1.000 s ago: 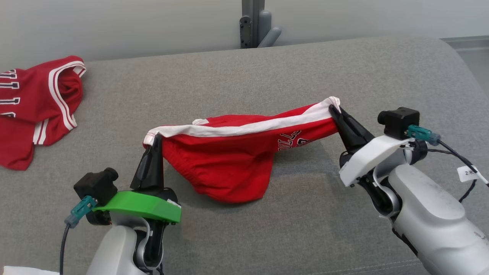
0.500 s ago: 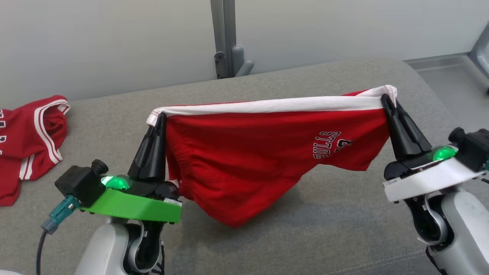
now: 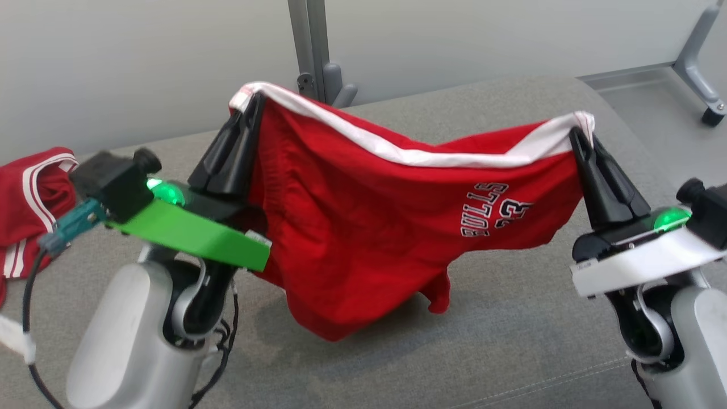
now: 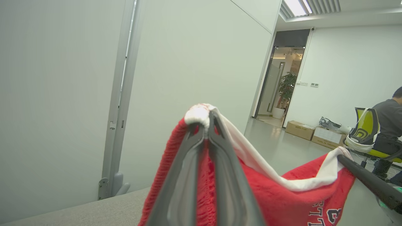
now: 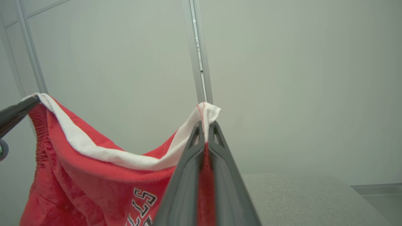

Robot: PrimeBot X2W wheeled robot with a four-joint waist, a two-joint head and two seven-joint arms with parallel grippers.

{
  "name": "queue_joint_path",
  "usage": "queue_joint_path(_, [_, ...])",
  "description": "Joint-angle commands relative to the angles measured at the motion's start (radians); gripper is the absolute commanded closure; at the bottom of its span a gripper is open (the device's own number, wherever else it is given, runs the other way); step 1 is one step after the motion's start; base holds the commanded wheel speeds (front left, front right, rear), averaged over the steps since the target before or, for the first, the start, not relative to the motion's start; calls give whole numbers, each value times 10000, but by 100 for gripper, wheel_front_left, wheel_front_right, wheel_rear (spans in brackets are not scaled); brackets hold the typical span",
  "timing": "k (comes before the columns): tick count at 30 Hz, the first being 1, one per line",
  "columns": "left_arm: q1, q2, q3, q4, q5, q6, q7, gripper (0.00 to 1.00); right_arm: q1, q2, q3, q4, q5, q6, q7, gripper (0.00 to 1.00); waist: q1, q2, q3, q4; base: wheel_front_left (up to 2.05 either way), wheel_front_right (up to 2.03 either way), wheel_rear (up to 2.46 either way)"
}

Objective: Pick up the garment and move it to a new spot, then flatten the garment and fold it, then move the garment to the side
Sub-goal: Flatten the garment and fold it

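Two pinched-shut grips carry the load: the left gripper [image 3: 254,102] is clamped on one end of the white-trimmed edge [image 3: 431,159] of the red shorts [image 3: 363,238], and the right gripper [image 3: 577,135] is clamped on the other end. That edge is the long axis, running from one gripper straight across to the other, and it sags in the middle. Its left end is held higher than its right. The body of the shorts hangs below and between both grippers, lettering towards the robot. Whether the lowest fold touches the grey surface [image 3: 511,352] or hangs just above it cannot be told. Laying the shorts flat likely depends on drawing the grippers apart to take out that slack. Outward of the left gripper, well apart, a red jersey [image 3: 28,193] lies on the surface.
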Motion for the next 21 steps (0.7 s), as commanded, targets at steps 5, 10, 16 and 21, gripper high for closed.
queue_joint_path(5, [-2373, 244, -209, 1677, -293, -88, 833, 100, -2111, -51, 262, 1279, -192, -3, 8, 100, 0, -1, 1014, -57, 0, 0, 0])
queue_joint_path(10, [-5169, 500, -229, 4062, 72, -121, 1098, 100, -5036, 214, 879, 3456, -401, -2, -674, 100, 0, -1, 2025, -374, 0, 0, 0])
queue_joint_path(16, [-8104, 653, -65, 6483, 793, -77, 168, 100, -8247, 990, 1211, 6178, -874, -3, -1998, 100, 0, -1, 2958, -961, 0, 0, 0])
queue_joint_path(21, [-10210, 738, -220, 7858, 1727, -69, -1592, 100, -10443, 1649, 97, 7092, -1791, -5, -2335, 100, 0, -1, 3785, -1377, 0, 0, 0])
